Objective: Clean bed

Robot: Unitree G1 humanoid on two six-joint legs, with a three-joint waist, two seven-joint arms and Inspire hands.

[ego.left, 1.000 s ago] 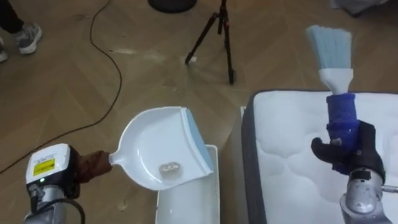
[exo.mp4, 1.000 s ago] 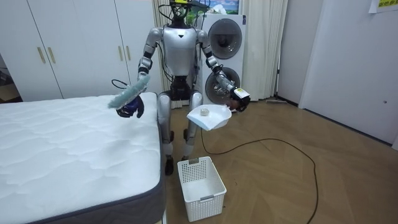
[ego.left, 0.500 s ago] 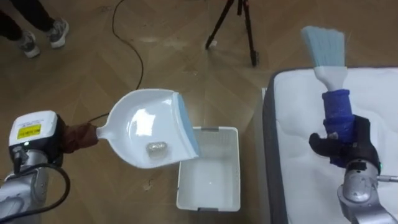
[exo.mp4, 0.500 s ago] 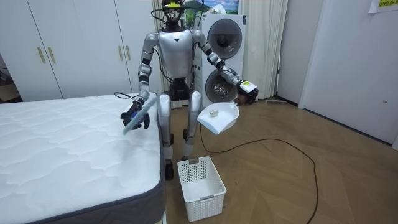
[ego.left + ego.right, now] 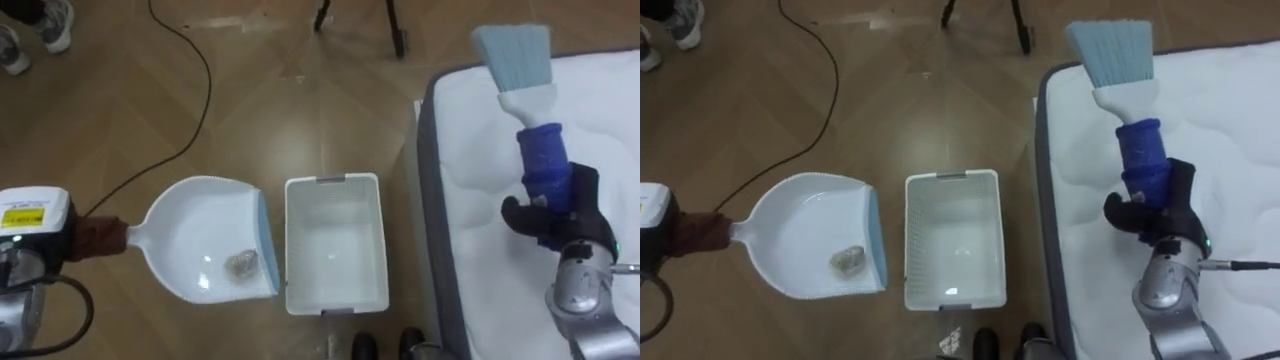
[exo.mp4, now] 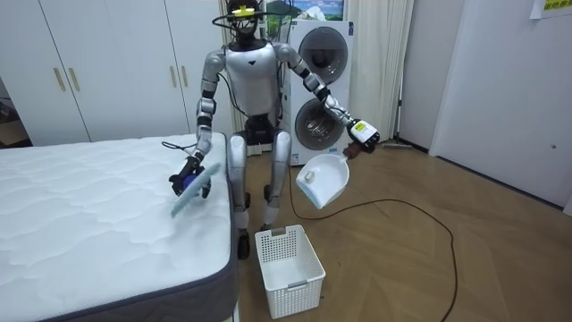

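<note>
Bed at my right, white basket on the floor beside it, dustpan gripped in my left hand left of the basket, brush clutched in my right hand over the bed, crumpled scrap in the dustpan

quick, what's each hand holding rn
left hand: closed on the dustpan handle
right hand: closed on the brush handle

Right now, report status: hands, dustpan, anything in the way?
Left hand shut on dustpan, right hand on brush over mattress. Scrap in dustpan, held left of basket. Nothing between.
</note>
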